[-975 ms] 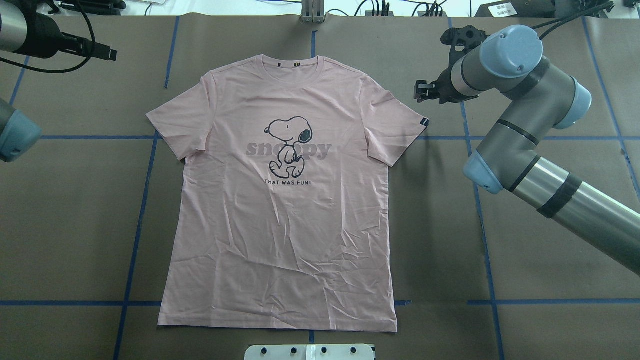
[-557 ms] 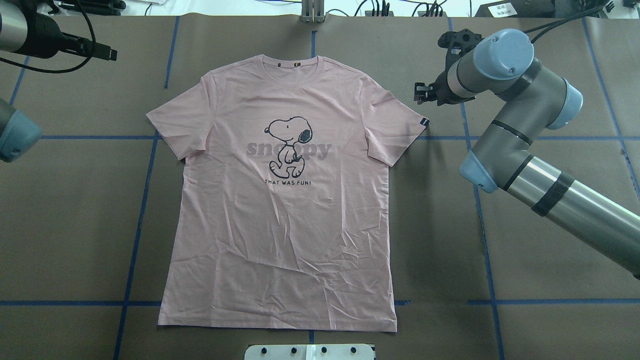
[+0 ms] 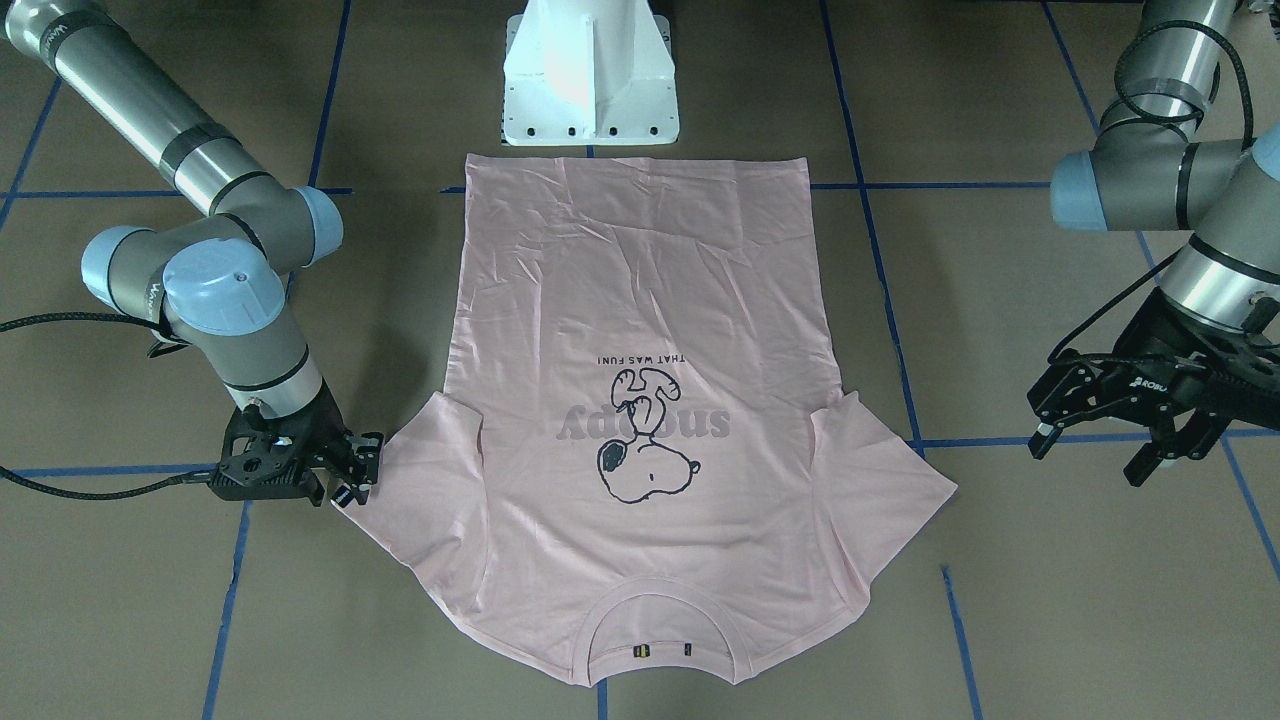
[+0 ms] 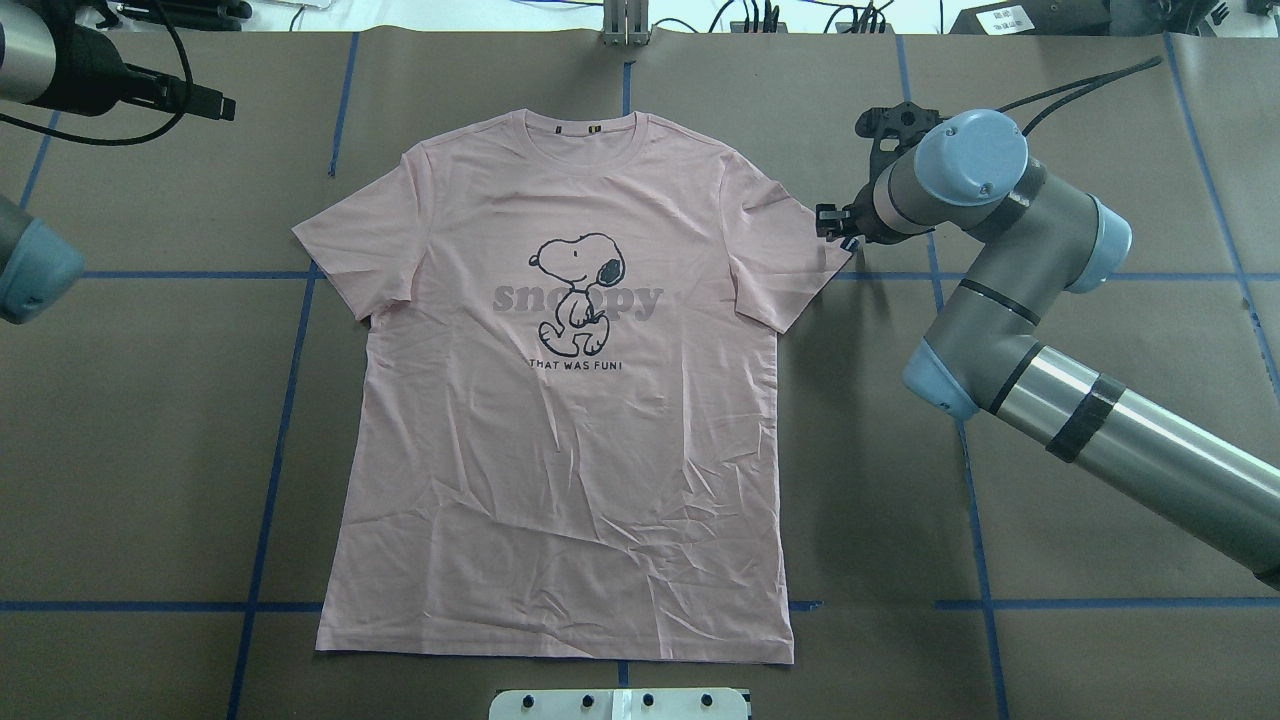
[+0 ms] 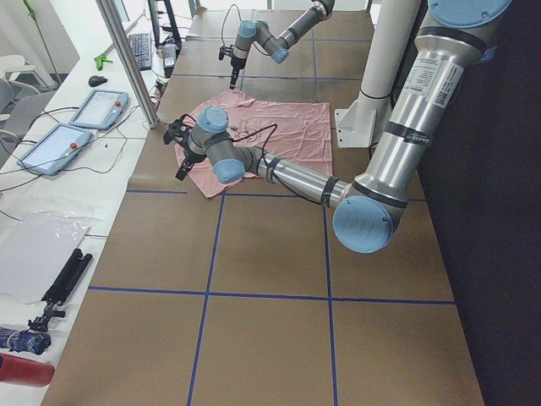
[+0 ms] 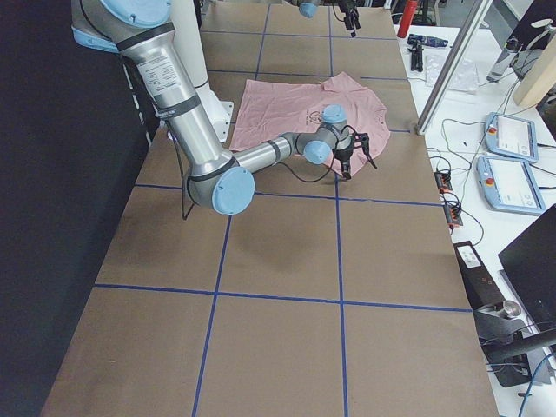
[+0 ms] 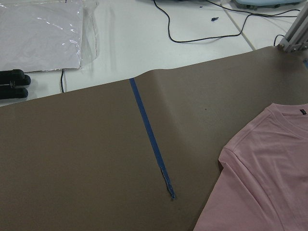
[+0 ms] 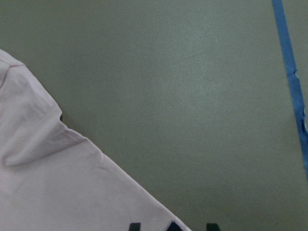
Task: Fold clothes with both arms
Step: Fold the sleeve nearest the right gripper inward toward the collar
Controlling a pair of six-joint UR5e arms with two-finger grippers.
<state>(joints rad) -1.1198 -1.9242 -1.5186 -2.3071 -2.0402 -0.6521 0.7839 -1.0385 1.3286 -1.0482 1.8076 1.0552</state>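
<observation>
The T-shirt (image 4: 560, 480) lay flat. The right pincer (image 3: 355, 478), apart, sat at its sleeve (image 3: 425, 470) edge and probably had to pinch next. The left pincer (image 3: 1090, 455) hung apart, away.

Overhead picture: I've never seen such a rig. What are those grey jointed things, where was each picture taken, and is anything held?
Those are the robot's right arm and left arm, each ending in a two-finger end effector. One camera looks down from behind the robot, one faces it, two sit at the table's ends, two ride the wrists. A pale pink Snoopy T-shirt lies flat, print up, on the brown table. The right end effector sits open at a sleeve tip; the left end effector hangs open away from the shirt. Nothing is held.
</observation>
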